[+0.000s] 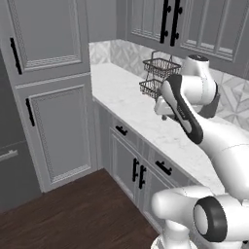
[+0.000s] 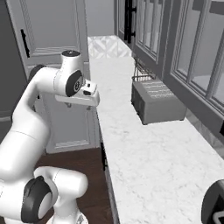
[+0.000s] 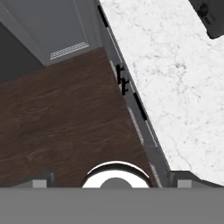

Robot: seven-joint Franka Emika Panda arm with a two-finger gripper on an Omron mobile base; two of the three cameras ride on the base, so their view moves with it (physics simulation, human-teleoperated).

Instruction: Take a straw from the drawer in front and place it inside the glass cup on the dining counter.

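End effector [image 2: 89, 104] hangs over the tabletop [image 1: 141, 114] edge, aimed down at the floor [image 3: 57, 127], seemingly to survey the cabinet fronts; finger spread cannot be told. Drawer [image 1: 162, 167] directly below sits shut, presumably hiding the straw. Farther back: one toaster [image 2: 155, 101], one wire basket [image 1: 158, 73].

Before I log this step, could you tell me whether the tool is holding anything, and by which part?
Nothing is held: the tool hangs open over the wooden floor.
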